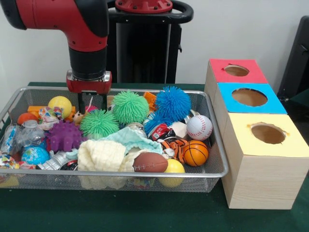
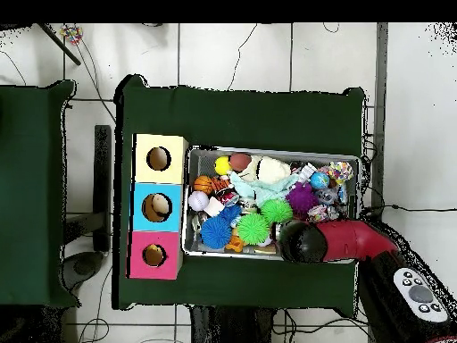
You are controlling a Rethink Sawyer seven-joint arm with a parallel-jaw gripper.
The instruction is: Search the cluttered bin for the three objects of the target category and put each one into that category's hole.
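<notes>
A wire mesh bin [image 1: 218, 153] holds a heap of toys: two green spiky balls [image 1: 130, 107] [image 1: 99, 123], a blue spiky ball [image 1: 173, 103], a purple spiky one [image 1: 63, 136], a baseball [image 1: 199, 127], a basketball [image 1: 195, 152], a football [image 1: 150, 163] and a yellow ball [image 1: 60, 105]. My gripper [image 1: 91, 104] hangs open over the bin's far left part, its fingers dipping just behind the left green spiky ball, with a small pink item between them. In the overhead view the arm's wrist [image 2: 299, 241] covers the gripper.
A wooden box stands right of the bin with three holes on top: red [image 1: 236, 70], blue [image 1: 249, 97] and yellow [image 1: 268, 133]. Cloth pieces [image 1: 101, 154], a can [image 1: 161, 131] and a globe ball [image 1: 35, 155] also lie in the bin. Green cloth [image 1: 145, 212] covers the table.
</notes>
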